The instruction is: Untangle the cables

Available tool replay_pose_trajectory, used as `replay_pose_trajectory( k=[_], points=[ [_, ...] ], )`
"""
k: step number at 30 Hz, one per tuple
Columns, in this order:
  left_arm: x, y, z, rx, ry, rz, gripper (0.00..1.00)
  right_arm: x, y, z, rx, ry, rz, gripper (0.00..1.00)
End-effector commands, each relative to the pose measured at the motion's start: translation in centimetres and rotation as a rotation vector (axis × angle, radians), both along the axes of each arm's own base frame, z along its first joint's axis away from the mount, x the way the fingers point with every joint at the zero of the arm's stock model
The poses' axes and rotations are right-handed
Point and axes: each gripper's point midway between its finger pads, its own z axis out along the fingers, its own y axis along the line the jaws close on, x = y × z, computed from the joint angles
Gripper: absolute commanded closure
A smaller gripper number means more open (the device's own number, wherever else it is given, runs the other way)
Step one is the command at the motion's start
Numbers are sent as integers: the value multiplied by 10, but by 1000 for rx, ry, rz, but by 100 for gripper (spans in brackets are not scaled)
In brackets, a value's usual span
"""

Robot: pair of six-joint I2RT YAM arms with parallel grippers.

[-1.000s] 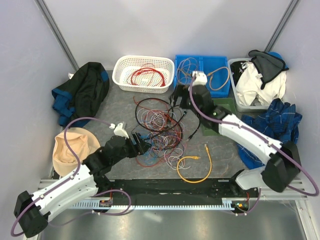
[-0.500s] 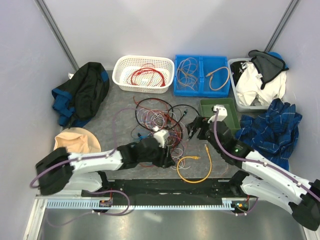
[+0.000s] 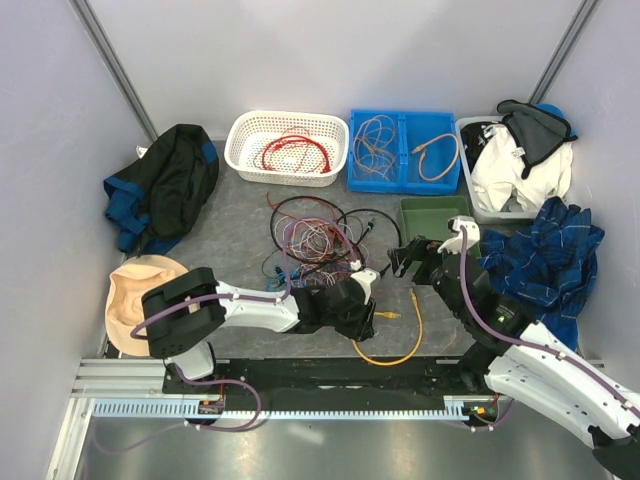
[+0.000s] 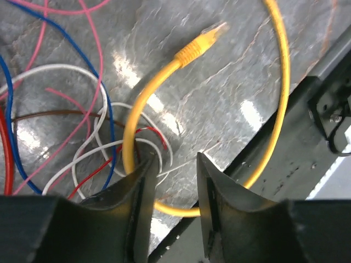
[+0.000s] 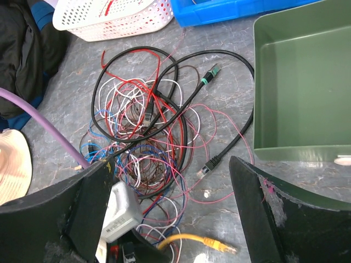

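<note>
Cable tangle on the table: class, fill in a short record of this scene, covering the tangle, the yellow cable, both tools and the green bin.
tangle: thin red, black, white, blue and pink wires heaped mid-table
yellow cable: loop at the tangle's near edge, plug lying free
left tool: open, low over the yellow loop
right tool: open, empty, facing the tangle
green bin: beside the tangle, nothing seen inside

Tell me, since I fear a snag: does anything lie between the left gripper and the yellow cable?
Nothing solid. The left gripper has its open fingers astride the yellow cable, but thin white and red wires loop across it there and may get pinched.
</note>
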Motion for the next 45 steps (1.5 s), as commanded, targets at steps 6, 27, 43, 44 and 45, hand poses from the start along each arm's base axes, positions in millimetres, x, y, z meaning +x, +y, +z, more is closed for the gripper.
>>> replay_pose_trajectory(
  k=[6, 27, 43, 44, 45],
  points=[
    [14, 9, 43, -42, -193, 115, 27, -5, -9, 3, 2, -16, -18, 7],
    [14, 31, -3, 127, -176, 171, 45, -20, -28, 3, 27, -30, -46, 6],
    [53, 78, 118, 16, -440, 345, 98, -31, 9, 28, 87, -139, 189, 6],
    [56, 80, 132, 8, -458, 352, 98, -34, 15, 32, 92, -153, 225, 7],
    [60, 82, 142, 13, -490, 348, 98, -34, 22, 38, 109, -179, 259, 7]
  ],
)
